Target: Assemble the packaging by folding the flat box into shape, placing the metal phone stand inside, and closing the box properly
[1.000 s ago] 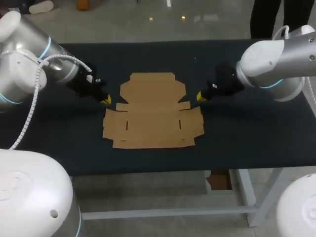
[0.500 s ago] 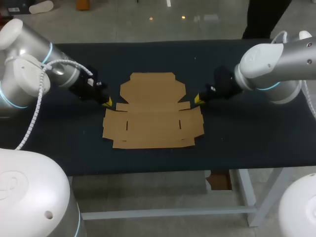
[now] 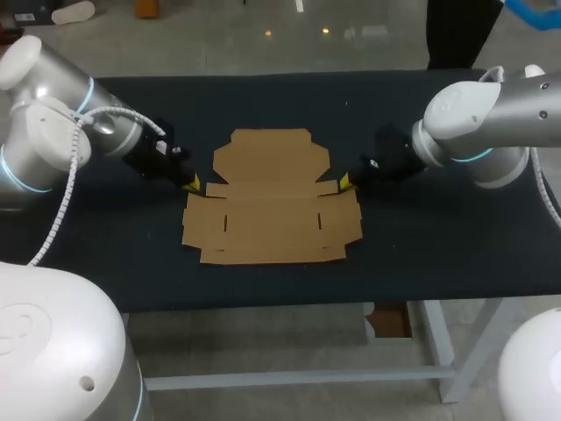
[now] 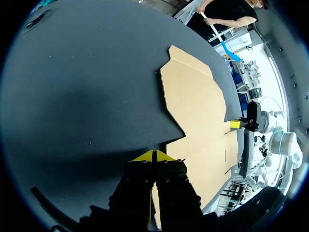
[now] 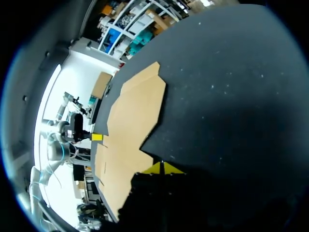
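Flat cardboard box (image 3: 272, 206) lies on the counter (image 3: 438, 228), flanked.
Left jaws and right jaws, each pressed together, sit just beside its opposite side flaps, equally near.

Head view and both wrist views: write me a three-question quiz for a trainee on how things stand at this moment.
1. True or false: the box is already folded into shape.
2. Where is the left gripper? A, over the box's middle. B, at the box's left edge. C, at the box's near edge.
3. Fill in: the right gripper, like the left gripper, has its fingers ____ (open or shut).

Key: 1 false, it lies flat. 2 B. 3 shut, with nothing between them.
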Controlling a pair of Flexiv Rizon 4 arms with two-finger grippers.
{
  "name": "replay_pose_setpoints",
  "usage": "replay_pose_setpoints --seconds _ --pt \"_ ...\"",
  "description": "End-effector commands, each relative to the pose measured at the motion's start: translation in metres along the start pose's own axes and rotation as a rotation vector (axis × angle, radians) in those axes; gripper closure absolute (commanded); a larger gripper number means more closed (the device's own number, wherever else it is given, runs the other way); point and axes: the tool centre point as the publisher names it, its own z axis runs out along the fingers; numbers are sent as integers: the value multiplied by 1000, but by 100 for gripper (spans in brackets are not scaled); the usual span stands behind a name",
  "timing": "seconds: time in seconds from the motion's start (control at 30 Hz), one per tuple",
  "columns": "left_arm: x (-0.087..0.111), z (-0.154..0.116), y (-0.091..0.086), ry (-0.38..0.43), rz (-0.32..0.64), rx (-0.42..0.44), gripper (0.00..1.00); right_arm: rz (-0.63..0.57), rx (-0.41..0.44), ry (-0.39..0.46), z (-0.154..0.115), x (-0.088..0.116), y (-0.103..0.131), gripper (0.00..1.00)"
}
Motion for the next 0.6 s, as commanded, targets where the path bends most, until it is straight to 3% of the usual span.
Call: replay_pose_setpoints --seconds 0.03,0.6 --pt "-2 5 -3 3 0 -9 100 -1 8 27 3 -5 2 100" --pt "-4 14 -3 21 27 -34 100 10 8 43 10 -6 2 100"
